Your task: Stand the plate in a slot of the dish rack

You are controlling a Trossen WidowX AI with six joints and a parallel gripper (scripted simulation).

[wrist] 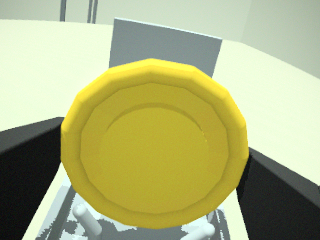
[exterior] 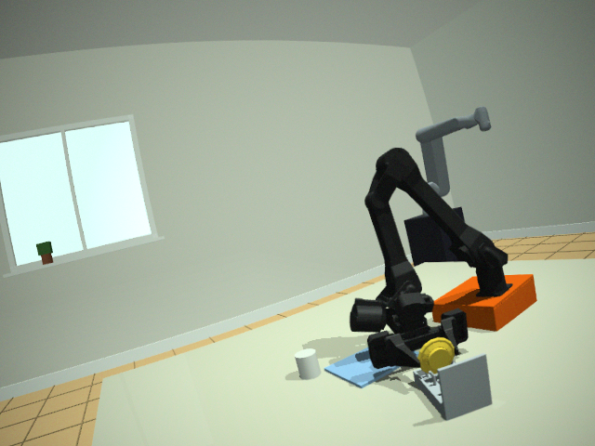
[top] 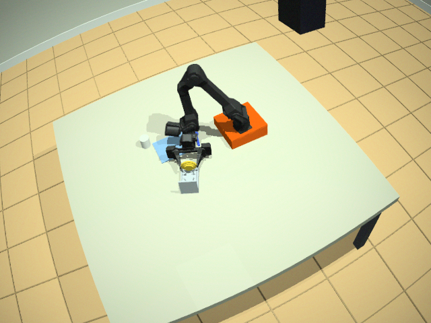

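The yellow plate (top: 188,165) (exterior: 437,356) (wrist: 155,145) is held on edge, close to upright, its bottom facing the rack's tall end wall. My gripper (top: 188,168) (exterior: 437,360) (wrist: 154,143) is shut on the plate, with one finger at each side of its rim. The grey dish rack (top: 188,186) (exterior: 466,388) (wrist: 162,45) stands on the table under and beyond the plate. The plate is over the rack's arm-side part. Two pegs show below the plate in the wrist view. The plate hides most of the slots there, and whether its lower rim touches the rack cannot be told.
A light-blue mat (top: 161,152) (exterior: 352,373) lies partly under the arm. A small blue object (top: 198,139) shows beside the gripper. A white cylinder (top: 145,141) (exterior: 308,364) stands past the mat. The orange base block (top: 258,122) (exterior: 518,298) carries the arm.
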